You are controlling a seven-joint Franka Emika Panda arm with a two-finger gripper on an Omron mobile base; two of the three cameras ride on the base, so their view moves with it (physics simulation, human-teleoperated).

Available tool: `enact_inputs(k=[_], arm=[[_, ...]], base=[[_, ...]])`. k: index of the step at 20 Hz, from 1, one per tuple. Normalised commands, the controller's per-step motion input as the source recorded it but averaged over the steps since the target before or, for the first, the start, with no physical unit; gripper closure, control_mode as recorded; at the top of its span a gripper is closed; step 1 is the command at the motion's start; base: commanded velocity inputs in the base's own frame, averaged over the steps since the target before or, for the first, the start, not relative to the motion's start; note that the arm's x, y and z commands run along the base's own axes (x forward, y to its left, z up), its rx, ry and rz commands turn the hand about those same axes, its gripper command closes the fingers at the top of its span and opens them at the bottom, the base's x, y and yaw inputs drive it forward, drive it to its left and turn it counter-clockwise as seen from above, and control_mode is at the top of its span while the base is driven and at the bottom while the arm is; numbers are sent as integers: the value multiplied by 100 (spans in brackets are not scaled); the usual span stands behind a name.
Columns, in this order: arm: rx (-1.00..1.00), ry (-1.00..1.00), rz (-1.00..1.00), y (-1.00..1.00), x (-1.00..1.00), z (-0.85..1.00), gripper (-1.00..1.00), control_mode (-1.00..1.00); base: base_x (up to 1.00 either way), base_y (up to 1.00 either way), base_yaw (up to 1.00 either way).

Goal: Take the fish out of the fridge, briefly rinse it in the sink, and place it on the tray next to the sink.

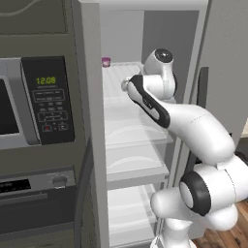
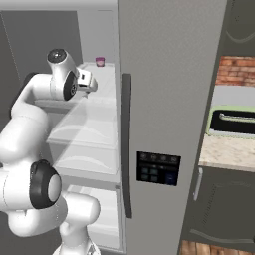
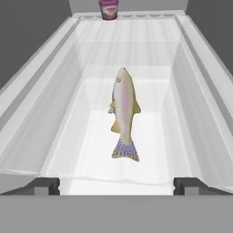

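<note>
The fridge (image 1: 92,121) stands open, its pale inside showing several white translucent shelves, and the white arm reaches into it at the level of an upper shelf (image 1: 138,123). In the left base view the arm's forearm and wrist cover much of that shelf; in the right base view the hand points in towards the fridge's back wall.

From the hand view the fish (image 3: 124,113) lies flat on the shelf (image 3: 91,141), roughly in the middle of it, lengthwise from front to back: its head points away towards the back of the fridge and its forked tail points towards the gripper (image 3: 116,185). It is tan on one side with a paler, pinkish stripe along the body. Nothing touches it.

The gripper's two dark fingertips (image 3: 45,185) sit at the bottom of the hand view, spread wide apart, one on each side and both just short of the tail. The jaws are spread and hold nothing.

At the far back of the shelf, against the rear wall, stands a small pink cup (image 3: 108,9), well apart from the fish.

To the left of the fridge a built-in microwave (image 1: 34,101) shows a lit green clock
</note>
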Motion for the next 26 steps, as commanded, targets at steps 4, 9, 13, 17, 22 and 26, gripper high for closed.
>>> enact_inputs(k=[4,9,13,17,22,26], arm=[[-3,0,0,0,23,-24,-100,-100],[0,0,0,0,29,-16,-100,-100],[0,0,0,0,44,0,-100,-100],[0,0,0,0,45,-5,-100,-100],[0,7,0,0,42,-18,-100,-100],[0,9,0,0,39,-26,-100,-100]], base=[[0,0,0],[0,0,0],[0,0,0],[0,0,0],[0,0,0],[0,0,0]])
